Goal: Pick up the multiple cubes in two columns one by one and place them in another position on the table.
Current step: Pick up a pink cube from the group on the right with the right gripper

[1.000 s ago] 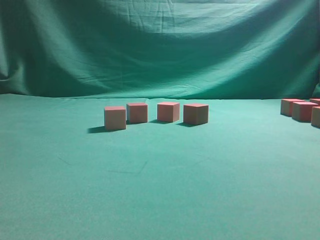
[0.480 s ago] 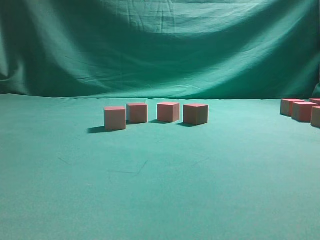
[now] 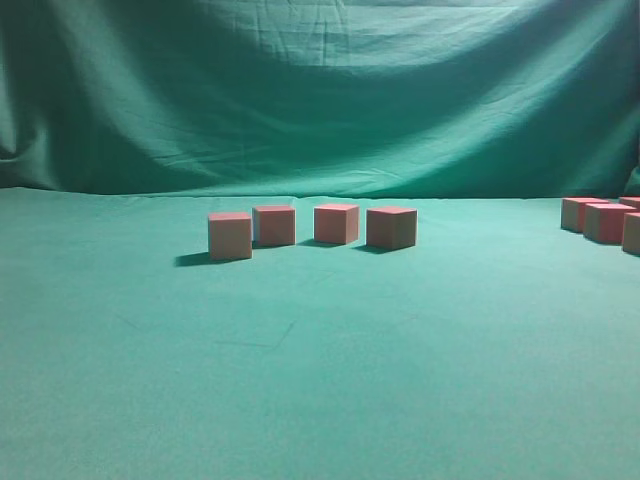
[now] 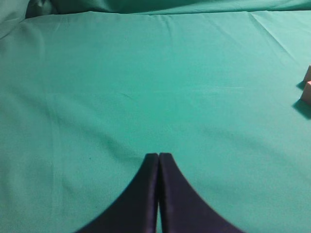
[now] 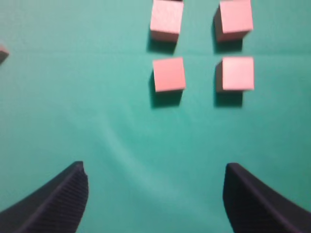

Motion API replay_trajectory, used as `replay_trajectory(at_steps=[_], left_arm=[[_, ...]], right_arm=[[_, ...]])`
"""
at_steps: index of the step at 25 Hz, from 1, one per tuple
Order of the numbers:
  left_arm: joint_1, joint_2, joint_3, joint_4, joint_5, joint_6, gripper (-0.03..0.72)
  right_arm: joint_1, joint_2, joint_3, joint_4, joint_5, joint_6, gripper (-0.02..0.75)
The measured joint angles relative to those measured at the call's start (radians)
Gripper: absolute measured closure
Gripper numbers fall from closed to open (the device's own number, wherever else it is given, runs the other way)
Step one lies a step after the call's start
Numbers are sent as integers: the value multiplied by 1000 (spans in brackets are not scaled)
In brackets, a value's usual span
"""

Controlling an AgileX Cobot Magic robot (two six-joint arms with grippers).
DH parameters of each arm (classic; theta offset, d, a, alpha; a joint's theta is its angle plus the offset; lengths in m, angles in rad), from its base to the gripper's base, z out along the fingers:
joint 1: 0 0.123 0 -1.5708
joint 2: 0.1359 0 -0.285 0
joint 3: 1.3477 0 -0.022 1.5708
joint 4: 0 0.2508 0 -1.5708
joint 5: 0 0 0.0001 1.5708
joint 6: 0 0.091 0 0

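- The desk [image 3: 320, 380], draped in green cloth, carries every cube in sight; none is lifted, and neither arm shows in the exterior view.
- Four cubes [image 3: 337, 223] stand in a loose row across the middle of the desk, well back from its front edge, each apart from its neighbour. I judge these to be the ones already moved (the leftmost sits a little forward of the other three).
- The two columns [image 5: 201, 46] are what is left: the right wrist view shows at least two cubes in each column with a clear lane of cloth between, and a third in the left one is cut by the frame's top edge, so more could lie beyond it.
- In the exterior view this group [image 3: 605, 221] sits at the desk's right edge, partly out of frame; at least three show there, so the full count cannot be settled.
- The right gripper [image 5: 155, 194] hangs over bare cloth short of the columns, jaws spread wide, holding nothing; the nearest cube [image 5: 168, 74] lies ahead of it in the left column.
- The left gripper [image 4: 158, 162] has its two fingers pressed together with nothing between them, over bare cloth, with corners of two cubes [image 4: 306, 85] at that view's right border.
- By my reading the task is roughly halfway, with at least five cubes to go.
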Motion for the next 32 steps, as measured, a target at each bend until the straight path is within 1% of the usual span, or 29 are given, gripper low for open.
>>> replay_trajectory(at_steps=[3,8,10,17,26,32], left_arm=[[0,0,0,0,0,0,688],[0,0,0,0,0,0,688],[0,0,0,0,0,0,688],[0,0,0,0,0,0,688],[0,0,0,0,0,0,688],[0,0,0,0,0,0,688]], right_arm=[[-7,57,2,7,-45,-47,161],[-7,184,-6,11,-122,-72,161],[-7,240,-29,-3,-146,-74,161],[-7,389,-137,-23,-155,-74,161],[-43,457,-148,-46,-165,-80,161],[-43,494,-147,-15,-194,-114,161]])
